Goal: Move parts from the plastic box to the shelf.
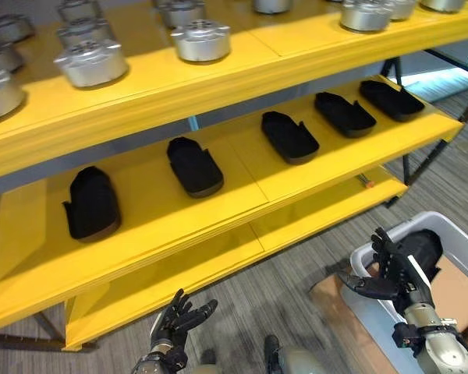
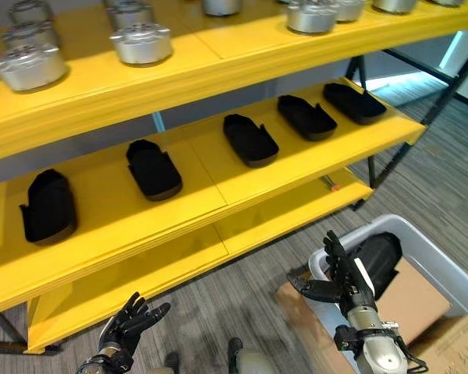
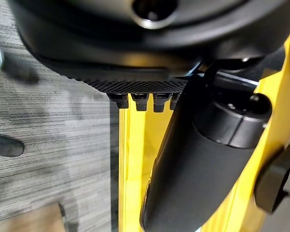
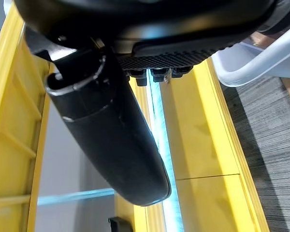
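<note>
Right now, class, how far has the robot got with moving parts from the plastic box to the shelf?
Five black parts already lie in a row on the yellow shelf's middle level. Nothing is in hand: the right hand is open beside the plastic box, and the left hand is open in front of the shelf. One black part is still in the box.

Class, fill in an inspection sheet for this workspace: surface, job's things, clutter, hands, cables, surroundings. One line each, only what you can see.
Surface: yellow shelf, several tiers.
Job's things: five black parts in a row on the middle tier; another black part in the plastic box on the floor.
Clutter: silver metal parts on the upper tier; cardboard by the box.
Hands: right hand open, raised at the box, empty; left hand open, low before the shelf, empty.
Cables: a black one at the right wrist.
Surroundings: grey striped carpet.
</note>
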